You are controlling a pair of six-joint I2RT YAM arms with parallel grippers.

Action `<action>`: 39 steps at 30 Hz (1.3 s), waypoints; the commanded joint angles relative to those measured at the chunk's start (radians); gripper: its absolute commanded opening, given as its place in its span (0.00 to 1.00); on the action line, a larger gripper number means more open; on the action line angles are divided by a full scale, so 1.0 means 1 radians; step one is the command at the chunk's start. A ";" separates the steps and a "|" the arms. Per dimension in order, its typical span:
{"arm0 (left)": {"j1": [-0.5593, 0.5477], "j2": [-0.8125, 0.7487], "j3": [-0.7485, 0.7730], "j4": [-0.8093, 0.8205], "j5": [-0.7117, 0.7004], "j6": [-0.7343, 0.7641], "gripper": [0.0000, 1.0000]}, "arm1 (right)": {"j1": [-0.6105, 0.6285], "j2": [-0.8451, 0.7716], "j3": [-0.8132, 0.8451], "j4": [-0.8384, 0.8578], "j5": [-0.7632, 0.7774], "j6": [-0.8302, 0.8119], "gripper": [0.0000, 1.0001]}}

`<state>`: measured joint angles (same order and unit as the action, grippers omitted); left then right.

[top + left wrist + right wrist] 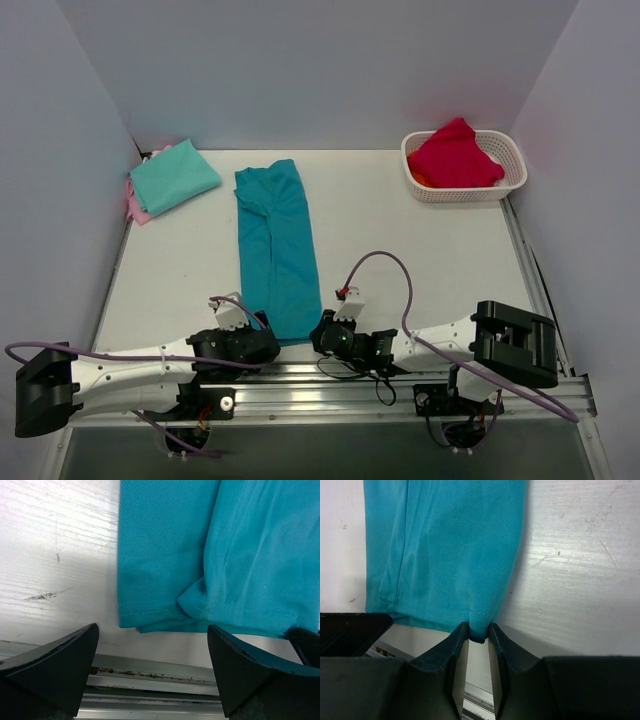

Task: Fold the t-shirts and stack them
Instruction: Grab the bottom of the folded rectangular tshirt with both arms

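Observation:
The deep teal t-shirt (275, 250) lies folded into a long narrow strip down the middle of the table, its hem at the near edge. My right gripper (326, 334) is shut on the hem's right corner; in the right wrist view the fingertips (461, 636) pinch the teal cloth (450, 555) of that gripper (479, 632). My left gripper (262, 340) is wide open at the hem's left corner, its jaws (152, 647) astride the teal hem (200, 555) without gripping it. A folded mint-green t-shirt (175, 176) lies on a pink one (138, 207) at the far left.
A white basket (512, 185) at the far right holds a crimson-pink garment (455, 155). A metal rail (330, 385) runs along the table's near edge just below the hem. Walls enclose the left, back and right sides.

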<state>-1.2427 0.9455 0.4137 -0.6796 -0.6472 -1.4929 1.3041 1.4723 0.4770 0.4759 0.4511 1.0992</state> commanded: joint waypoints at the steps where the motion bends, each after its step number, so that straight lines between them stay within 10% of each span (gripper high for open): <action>1: -0.006 -0.004 -0.007 -0.066 -0.065 -0.116 1.00 | -0.003 -0.049 0.012 -0.054 0.072 0.007 0.18; 13: -0.006 0.033 0.014 -0.089 -0.118 -0.150 0.61 | -0.016 -0.044 0.029 -0.103 0.092 0.001 0.01; 30: -0.006 0.127 0.039 -0.035 -0.233 -0.159 0.17 | -0.028 -0.098 0.032 -0.168 0.126 -0.002 0.00; 35: -0.006 0.144 0.042 -0.032 -0.218 -0.161 0.16 | -0.029 -0.112 0.020 -0.174 0.129 0.004 0.00; 39: -0.006 0.112 0.050 -0.060 -0.203 -0.161 0.47 | -0.028 -0.116 0.011 -0.171 0.132 0.008 0.00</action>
<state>-1.2434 1.0832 0.4252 -0.6865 -0.7845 -1.5425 1.2819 1.3880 0.4850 0.3317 0.5285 1.0992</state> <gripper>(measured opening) 0.440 0.015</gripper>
